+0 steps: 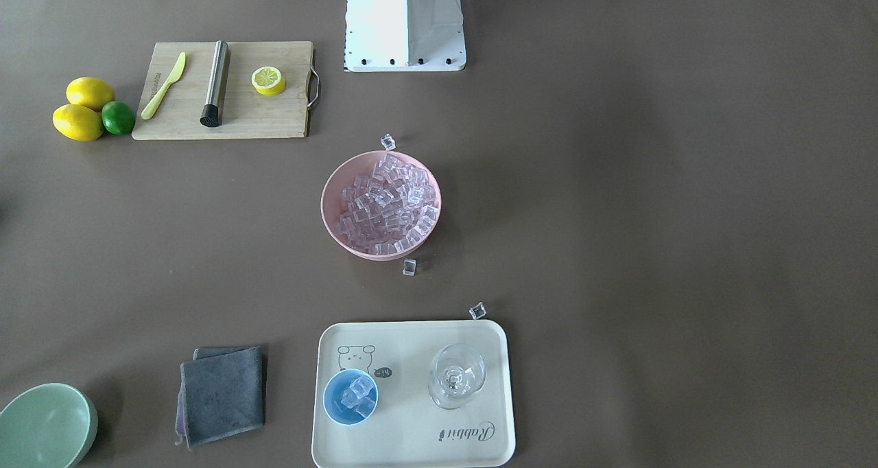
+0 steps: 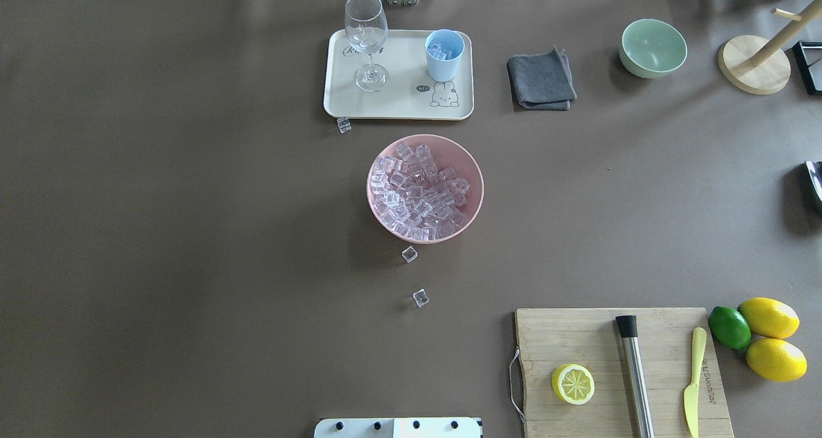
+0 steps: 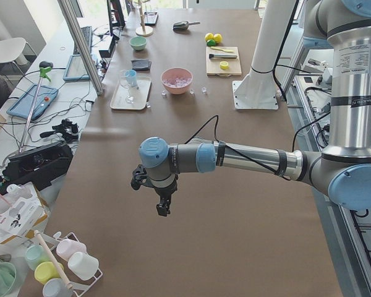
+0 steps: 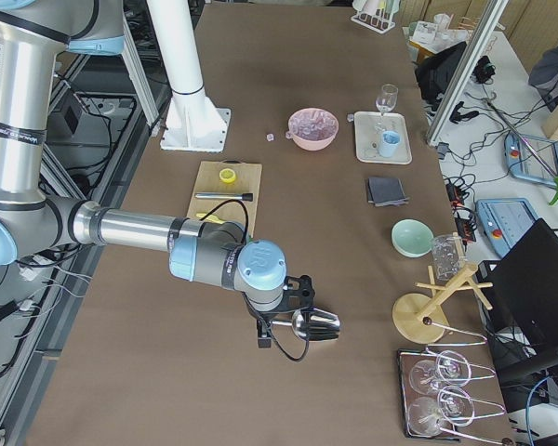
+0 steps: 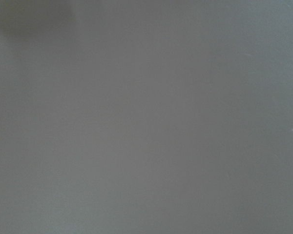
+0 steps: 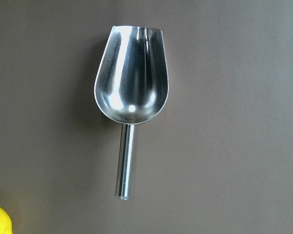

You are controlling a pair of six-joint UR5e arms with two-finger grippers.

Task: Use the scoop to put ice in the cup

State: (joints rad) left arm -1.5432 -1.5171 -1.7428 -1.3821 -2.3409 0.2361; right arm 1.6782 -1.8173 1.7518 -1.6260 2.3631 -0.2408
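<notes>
Ice (image 1: 357, 390) lies in the cup (image 1: 336, 405), a few clear cubes that fill it only partway. The cup stands on the tray (image 1: 411, 440), well apart from both hands. The main heap fills the pink bowl (image 1: 325, 204), also far from either hand, and three stray cubes (image 1: 409, 267) rest on the bench (image 1: 617, 248) near bowl and tray. The scoop (image 6: 132, 92) lies empty on the bench just below the right hand (image 4: 264, 335), hollow side up. No fingers show around it in the wrist view, and I cannot tell from the side view whether that hand is spread or pressed together. The left hand (image 3: 163, 206) hangs over bare bench, far from everything, and its state cannot be told either. I judge the transfer made and the scoop set down. What may be left is another scoopful, if a fuller cup is wanted.
</notes>
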